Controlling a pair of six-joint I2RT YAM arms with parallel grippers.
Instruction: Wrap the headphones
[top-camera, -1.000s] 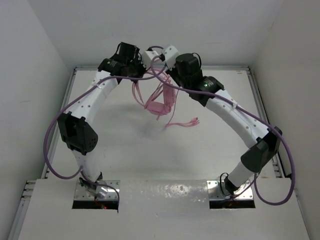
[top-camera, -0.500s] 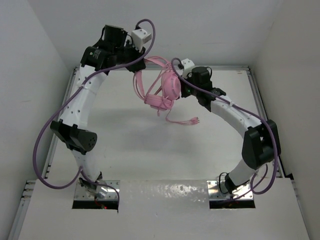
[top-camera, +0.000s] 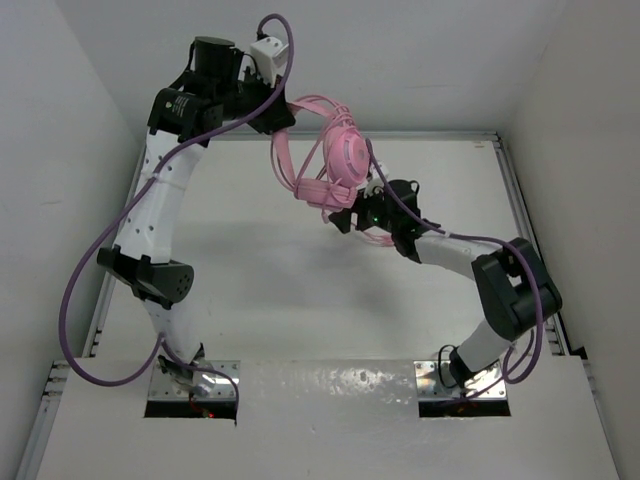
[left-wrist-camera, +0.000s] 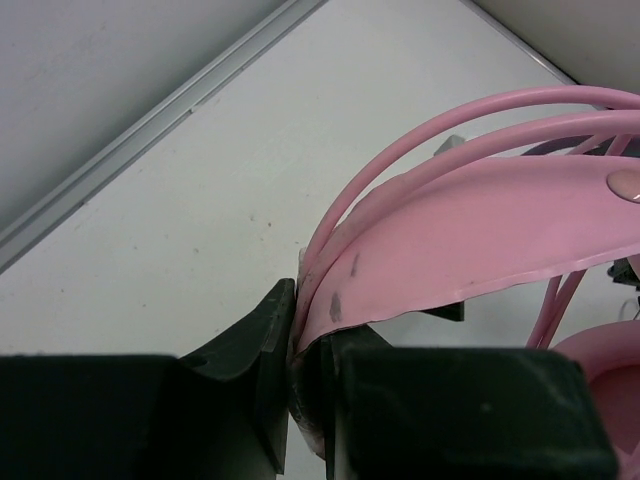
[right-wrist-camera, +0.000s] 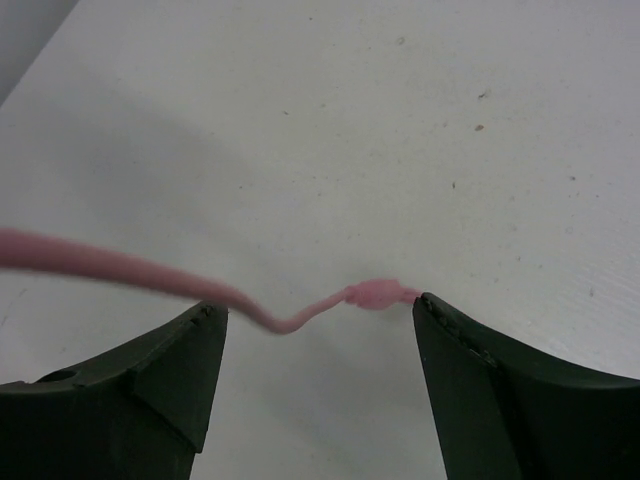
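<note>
The pink headphones (top-camera: 345, 155) hang in the air over the back of the table, with a round earcup facing the camera and the thin cable (top-camera: 316, 190) bunched in loops under it. My left gripper (top-camera: 281, 119) is raised high and shut on the flat headband (left-wrist-camera: 480, 225), which is pinched between its fingers (left-wrist-camera: 268, 345). My right gripper (top-camera: 340, 217) is low over the table just under the headphones and stands open. In the right wrist view the cable's plug end (right-wrist-camera: 380, 295) lies between the two spread fingertips, touching or almost touching the right one.
The white table (top-camera: 250, 280) has a raised metal rim (top-camera: 450, 135) along the back and sides, with white walls close behind it. Thick purple robot cables (top-camera: 85, 300) loop off both arms. The right arm's elbow (top-camera: 515, 290) is folded low at the right.
My left arm has lifted the headphones higher and toward the back. My right gripper has opened, let go and dropped low under them, by the cable's plug end.
</note>
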